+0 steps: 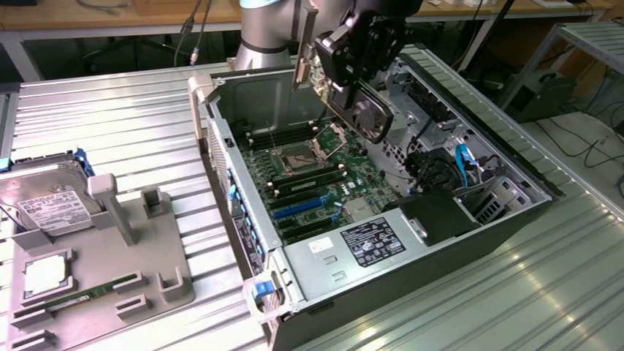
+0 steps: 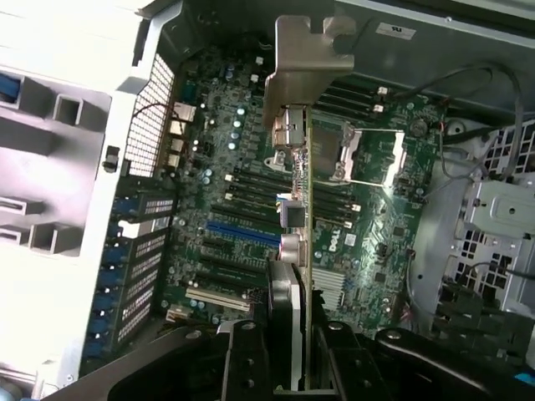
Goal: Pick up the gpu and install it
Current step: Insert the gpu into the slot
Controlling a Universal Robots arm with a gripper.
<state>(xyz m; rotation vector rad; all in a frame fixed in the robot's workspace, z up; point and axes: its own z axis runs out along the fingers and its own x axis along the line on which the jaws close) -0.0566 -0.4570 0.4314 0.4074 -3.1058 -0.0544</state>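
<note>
You are looking down at one open computer case (image 1: pixel 507 164) lying on its side on a ribbed metal table (image 1: pixel 127 110), with one robot arm reaching in from above. The gripper (image 1: pixel 346 62) is closed on the gpu (image 1: pixel 356 106), clamping it between both fingers, and the card hangs in the air above the case opening, not touching anything inside. The wrist view shows the same grip from above: the gripper (image 2: pixel 288 359) pinches the gpu (image 2: pixel 306 251) along its upper edge, so you see the card edge-on, running away from the fingers to its pale metal bracket (image 2: pixel 305 63) at the far end. The card is probably held this way so that its connector edge faces down toward the circuit board (image 2: pixel 376 234); its bracket points about a quarter turn away from the case's rear wall, where the slot openings are. The card is not yet seated. From the wrist, its line crosses the long dark memory slots beside the processor socket, while the one blue slot (image 2: pixel 242 234) lies off to the side rather than beneath it. On the exterior view's left, well apart from the case, one grey tray (image 1: pixel 127 263) holds one silver hard drive (image 1: pixel 44 205) with a white label and one slim green memory stick (image 1: pixel 69 300).
</note>
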